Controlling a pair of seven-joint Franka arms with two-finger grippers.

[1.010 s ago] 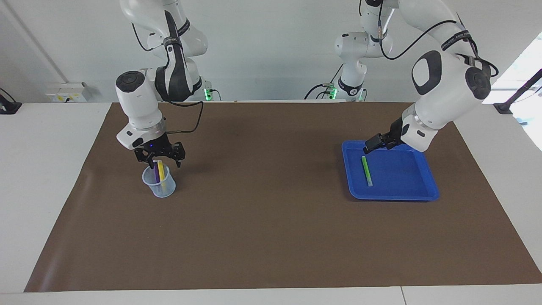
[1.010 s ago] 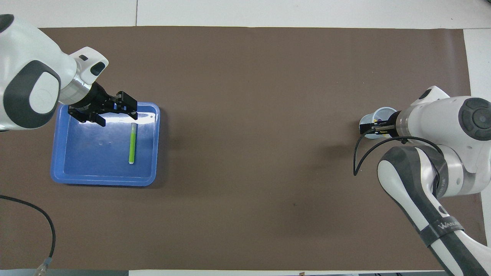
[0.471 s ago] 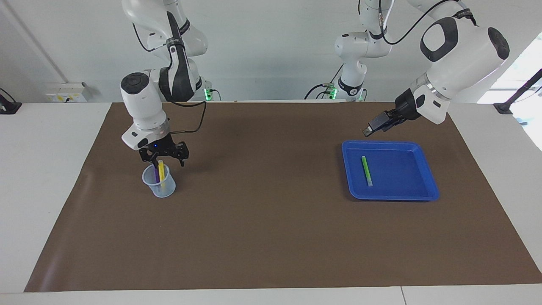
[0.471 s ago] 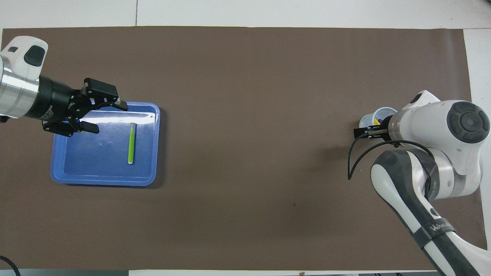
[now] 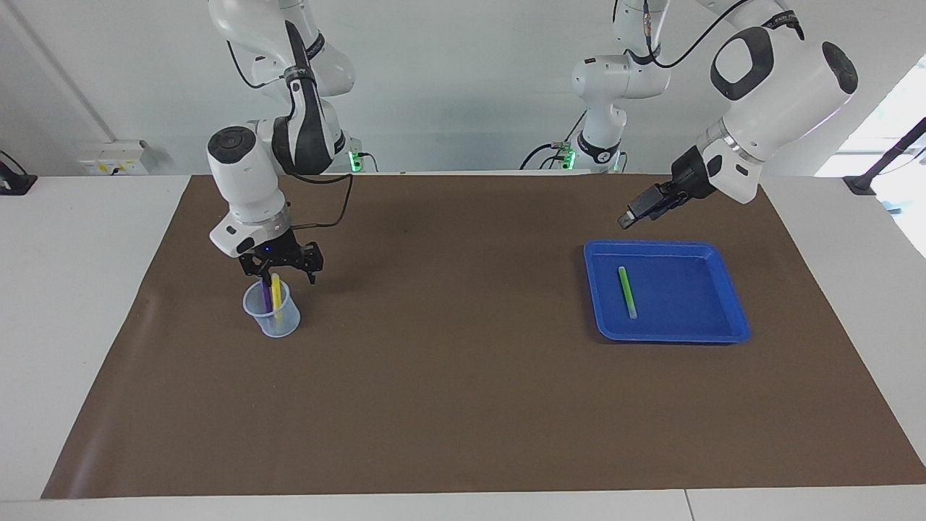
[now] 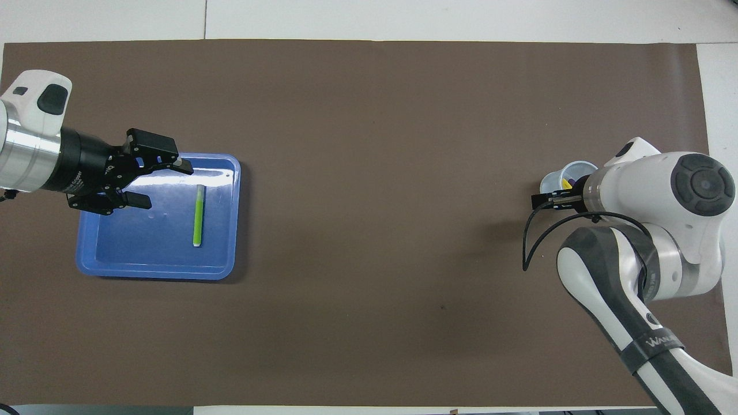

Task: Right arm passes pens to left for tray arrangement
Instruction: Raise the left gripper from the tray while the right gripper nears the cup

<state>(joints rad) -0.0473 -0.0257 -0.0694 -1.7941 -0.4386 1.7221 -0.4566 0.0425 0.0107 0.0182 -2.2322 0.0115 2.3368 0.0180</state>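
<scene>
Two pens, yellow (image 5: 275, 287) and purple (image 5: 266, 296), stand in the cup (image 5: 273, 310) in the facing view; the right gripper (image 5: 278, 269) is open just behind the pens. A skewed pull might tip the cup.

From overhead, the left gripper (image 6: 154, 183) hangs open over the tray (image 6: 98, 264), near the green pen (image 6: 198, 215); the tray lies toward the left arm's end.

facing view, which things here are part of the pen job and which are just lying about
Part of the job:
green pen in the blue tray
yellow pen and purple pen in the clear cup
right gripper, left gripper

Lying about:
brown mat
</scene>
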